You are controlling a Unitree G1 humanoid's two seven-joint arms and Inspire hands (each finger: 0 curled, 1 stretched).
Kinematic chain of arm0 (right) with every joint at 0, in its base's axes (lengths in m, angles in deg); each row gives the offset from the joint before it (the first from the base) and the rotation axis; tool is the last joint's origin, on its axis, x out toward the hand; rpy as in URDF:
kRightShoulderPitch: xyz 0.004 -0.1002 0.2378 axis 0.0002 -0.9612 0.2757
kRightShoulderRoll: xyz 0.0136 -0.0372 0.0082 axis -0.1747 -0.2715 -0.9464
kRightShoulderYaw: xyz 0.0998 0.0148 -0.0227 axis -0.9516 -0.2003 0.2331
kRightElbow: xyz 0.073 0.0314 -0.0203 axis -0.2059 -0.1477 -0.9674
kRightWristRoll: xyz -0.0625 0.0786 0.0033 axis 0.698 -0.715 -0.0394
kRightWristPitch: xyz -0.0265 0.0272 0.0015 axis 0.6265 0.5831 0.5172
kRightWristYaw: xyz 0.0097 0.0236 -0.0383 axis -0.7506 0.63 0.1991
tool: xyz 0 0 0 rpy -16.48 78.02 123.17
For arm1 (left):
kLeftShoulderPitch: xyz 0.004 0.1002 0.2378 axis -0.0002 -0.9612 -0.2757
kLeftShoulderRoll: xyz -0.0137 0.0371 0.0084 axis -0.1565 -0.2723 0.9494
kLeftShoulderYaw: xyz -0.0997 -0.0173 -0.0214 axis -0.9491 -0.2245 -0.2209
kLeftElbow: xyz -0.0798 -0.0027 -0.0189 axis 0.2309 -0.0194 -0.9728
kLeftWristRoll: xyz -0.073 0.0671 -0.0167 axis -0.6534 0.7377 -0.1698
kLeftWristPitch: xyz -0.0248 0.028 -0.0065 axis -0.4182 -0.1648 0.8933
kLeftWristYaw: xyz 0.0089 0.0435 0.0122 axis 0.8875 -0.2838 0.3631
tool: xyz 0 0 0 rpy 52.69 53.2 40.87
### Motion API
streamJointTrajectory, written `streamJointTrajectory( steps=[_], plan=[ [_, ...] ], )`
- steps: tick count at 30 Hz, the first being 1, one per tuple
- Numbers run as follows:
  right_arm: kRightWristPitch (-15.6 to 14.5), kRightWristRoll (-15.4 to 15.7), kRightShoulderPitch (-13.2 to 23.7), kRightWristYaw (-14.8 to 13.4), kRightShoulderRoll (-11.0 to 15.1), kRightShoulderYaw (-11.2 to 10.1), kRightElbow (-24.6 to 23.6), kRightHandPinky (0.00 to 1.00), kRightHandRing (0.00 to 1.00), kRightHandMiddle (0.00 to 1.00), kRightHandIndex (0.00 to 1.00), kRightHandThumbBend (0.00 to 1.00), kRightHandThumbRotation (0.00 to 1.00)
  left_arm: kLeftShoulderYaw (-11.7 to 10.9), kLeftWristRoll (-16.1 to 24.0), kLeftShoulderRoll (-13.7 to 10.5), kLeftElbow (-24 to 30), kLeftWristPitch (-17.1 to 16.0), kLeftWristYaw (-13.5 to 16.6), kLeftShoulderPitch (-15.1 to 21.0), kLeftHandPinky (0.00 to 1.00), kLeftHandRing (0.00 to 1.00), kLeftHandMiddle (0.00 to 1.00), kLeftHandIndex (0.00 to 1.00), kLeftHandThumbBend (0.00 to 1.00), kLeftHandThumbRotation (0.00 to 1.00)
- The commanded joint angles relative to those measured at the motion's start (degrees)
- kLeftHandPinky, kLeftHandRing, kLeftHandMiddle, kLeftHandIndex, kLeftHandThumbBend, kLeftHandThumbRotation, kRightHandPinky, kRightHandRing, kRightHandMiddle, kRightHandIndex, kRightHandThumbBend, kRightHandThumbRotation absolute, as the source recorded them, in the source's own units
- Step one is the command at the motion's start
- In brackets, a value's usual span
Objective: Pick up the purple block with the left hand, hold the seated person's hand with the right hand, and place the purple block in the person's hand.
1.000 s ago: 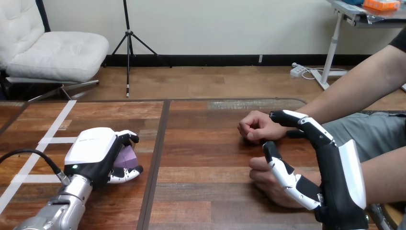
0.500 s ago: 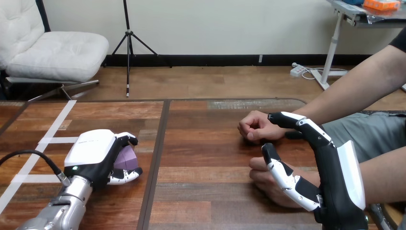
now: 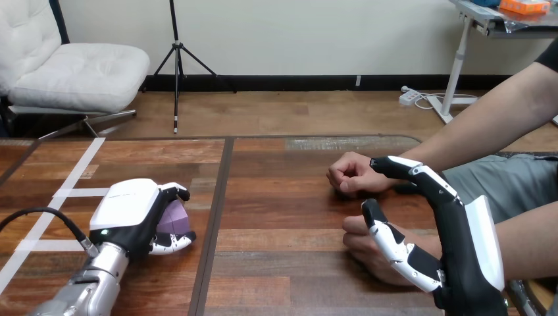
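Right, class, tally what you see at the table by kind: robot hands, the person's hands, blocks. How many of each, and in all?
Robot hands: 2 (left hand, right hand)
Person's hands: 2 (person's farther hand, person's nearer hand)
Blocks: 1 (purple block, inside the left hand's curled fingers)
Total: 5

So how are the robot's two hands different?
The left hand is curled round the purple block; the right hand is open and holds nothing. The left hand sits low at the table, white back up; the right hand stands on edge beside the person's nearer hand. Both are black and white.
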Motion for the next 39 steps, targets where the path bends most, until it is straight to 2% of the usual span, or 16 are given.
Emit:
streamJointTrajectory(
  steps=[1, 9, 21, 26, 39],
  plan=[
    [1.1, -0.9, 1.7, 0.2, 0.9, -0.7, -3.2, 0.68, 0.76, 0.74, 0.72, 0.38, 0.40, -1.5, -1.4, 0.5, -0.2, 0.3, 1.8, 0.8, 0.60, 0.68, 0.73, 0.74, 0.61, 0.26],
    [0.7, -0.6, 1.6, 0.2, 0.9, -0.8, -3.6, 0.69, 0.76, 0.74, 0.72, 0.38, 0.40, -1.3, -1.2, 0.7, -0.2, 0.4, 2.9, 0.2, 0.59, 0.68, 0.72, 0.72, 0.60, 0.24],
    [0.8, -0.4, 1.7, 0.3, 0.8, -0.9, -3.5, 0.69, 0.76, 0.75, 0.72, 0.38, 0.41, -1.6, -1.9, 1.1, -0.4, 0.1, 2.4, -0.2, 0.47, 0.53, 0.58, 0.65, 0.57, 0.13],
    [0.7, -0.6, 1.7, 0.3, 0.7, -0.9, -3.6, 0.69, 0.76, 0.75, 0.72, 0.38, 0.41, -1.8, -2.2, 1.3, -0.5, 0.2, 2.0, -0.4, 0.43, 0.48, 0.53, 0.61, 0.57, 0.06],
    [0.9, -0.5, 1.8, 0.5, 0.6, -0.8, -3.6, 0.69, 0.76, 0.75, 0.72, 0.38, 0.41, -2.1, -2.6, 1.9, -0.8, 1.3, 0.3, -0.3, 0.41, 0.46, 0.53, 0.54, 0.55, 0.00]
  ],
)
